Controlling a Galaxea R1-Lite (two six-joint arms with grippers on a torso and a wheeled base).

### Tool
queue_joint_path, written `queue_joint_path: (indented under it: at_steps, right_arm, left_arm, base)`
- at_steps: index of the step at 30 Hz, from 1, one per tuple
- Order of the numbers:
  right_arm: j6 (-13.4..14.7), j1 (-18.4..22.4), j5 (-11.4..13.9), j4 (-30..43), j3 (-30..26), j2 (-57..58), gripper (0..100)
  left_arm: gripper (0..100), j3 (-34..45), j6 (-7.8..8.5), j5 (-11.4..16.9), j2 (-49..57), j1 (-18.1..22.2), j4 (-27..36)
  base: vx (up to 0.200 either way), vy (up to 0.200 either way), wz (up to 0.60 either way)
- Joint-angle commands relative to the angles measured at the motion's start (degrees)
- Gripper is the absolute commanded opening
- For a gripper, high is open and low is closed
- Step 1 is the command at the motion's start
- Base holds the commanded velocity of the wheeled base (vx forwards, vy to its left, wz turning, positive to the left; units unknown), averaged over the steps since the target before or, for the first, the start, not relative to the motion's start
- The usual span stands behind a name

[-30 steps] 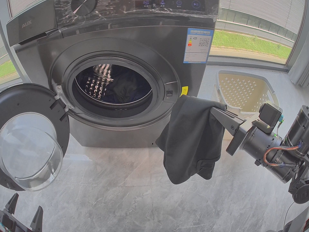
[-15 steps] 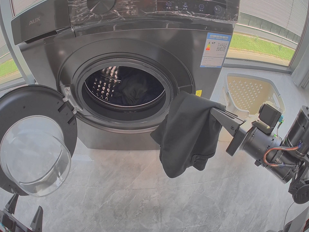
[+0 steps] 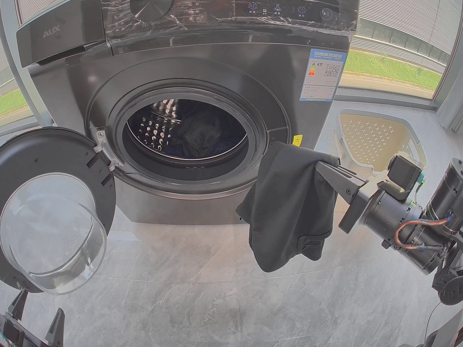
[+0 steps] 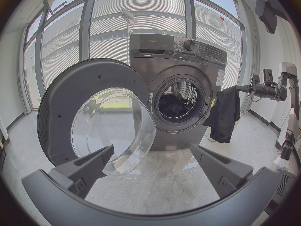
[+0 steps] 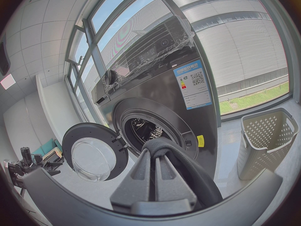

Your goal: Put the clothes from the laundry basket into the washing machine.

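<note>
The grey washing machine (image 3: 202, 68) stands ahead with its round door (image 3: 48, 208) swung open to the left. Dark clothes (image 3: 197, 131) lie inside the drum. My right gripper (image 3: 324, 166) is shut on a dark grey garment (image 3: 289, 203), which hangs free above the floor, just right of the drum opening and below its level. In the right wrist view the garment (image 5: 188, 170) drapes over the closed fingers (image 5: 142, 173). The beige laundry basket (image 3: 381, 140) sits right of the machine. My left gripper (image 4: 152, 148) is open and low, facing the door (image 4: 94, 110).
The floor is pale grey marble tile (image 3: 202, 285), with free room in front of the machine. Large windows (image 3: 395, 49) run behind the basket and the machine. The open door's clear bowl (image 3: 48, 232) juts out at the left.
The head camera has shifted, so the machine sits farther right in the picture. The right gripper keeps its hold; the hanging garment has swung a little to the right.
</note>
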State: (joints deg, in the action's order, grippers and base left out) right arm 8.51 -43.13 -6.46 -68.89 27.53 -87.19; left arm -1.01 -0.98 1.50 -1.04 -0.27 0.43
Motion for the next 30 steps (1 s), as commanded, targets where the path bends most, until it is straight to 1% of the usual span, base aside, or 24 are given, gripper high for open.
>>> queue_joint_path:
  at_steps: [1, 6, 11, 18, 30]
  right_arm:
    - [0.02, -0.02, -0.04, -0.02, -0.02, 0.0, 0]
    - [0.02, -0.02, 0.04, -0.02, -0.02, -0.09, 0]
    - [0.02, -0.02, 0.04, -0.02, -0.02, 0.0, 0]
    - [0.02, -0.02, -0.04, -0.02, -0.1, 0.0, 0]
    - [0.02, 0.06, 0.04, -0.02, -0.28, -0.53, 0]
  left_arm:
    - [100, 0.92, 0.01, -0.01, 0.86, 0.0, 0.01]
    - [100, 0.92, 0.01, -0.01, 0.86, 0.0, 0.01]
    - [100, 0.92, 0.01, -0.01, 0.86, 0.0, 0.01]
    - [100, 0.92, 0.01, -0.01, 0.86, 0.0, 0.01]
    - [100, 0.92, -0.08, -0.01, 0.86, 0.0, 0.01]
  base:
    - [0.0, 0.0, 0.0]
    - [0.0, 0.0, 0.0]
    - [-0.2, 0.0, 0.0]
    - [0.0, 0.0, 0.0]
    - [0.0, 0.2, 0.0]
